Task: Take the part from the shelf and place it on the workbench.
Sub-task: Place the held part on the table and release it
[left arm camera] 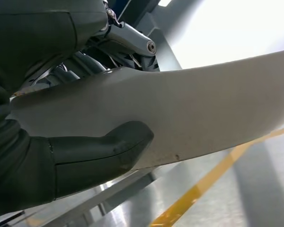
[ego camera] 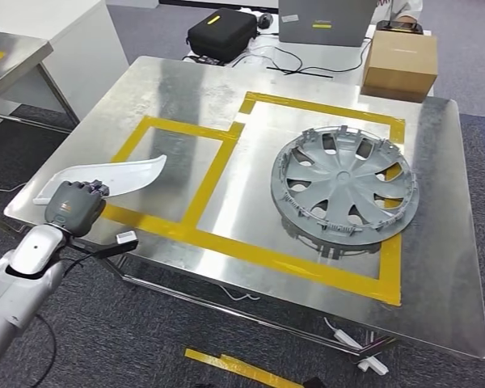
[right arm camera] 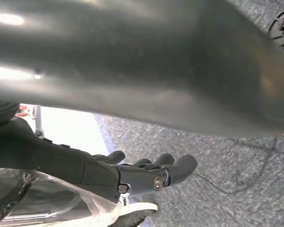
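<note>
The part is a long, white, curved panel [ego camera: 106,176]. My left hand [ego camera: 74,207] grips it at the near left corner of the metal workbench [ego camera: 185,89]. The panel's tip reaches into the left yellow-taped square [ego camera: 166,125]. In the left wrist view my thumb [left arm camera: 97,156] presses on the panel [left arm camera: 205,109], just above the tabletop. My right hand [right arm camera: 140,172] hangs over the carpet with its fingers stretched out and nothing in them.
A grey wheel cover [ego camera: 343,190] lies in the right taped rectangle. Behind the bench stand a cardboard box [ego camera: 400,63], a black case [ego camera: 221,32] and a grey laptop [ego camera: 326,20]. A white table [ego camera: 20,40] stands far left. Yellow tape [ego camera: 240,368] lies on the floor.
</note>
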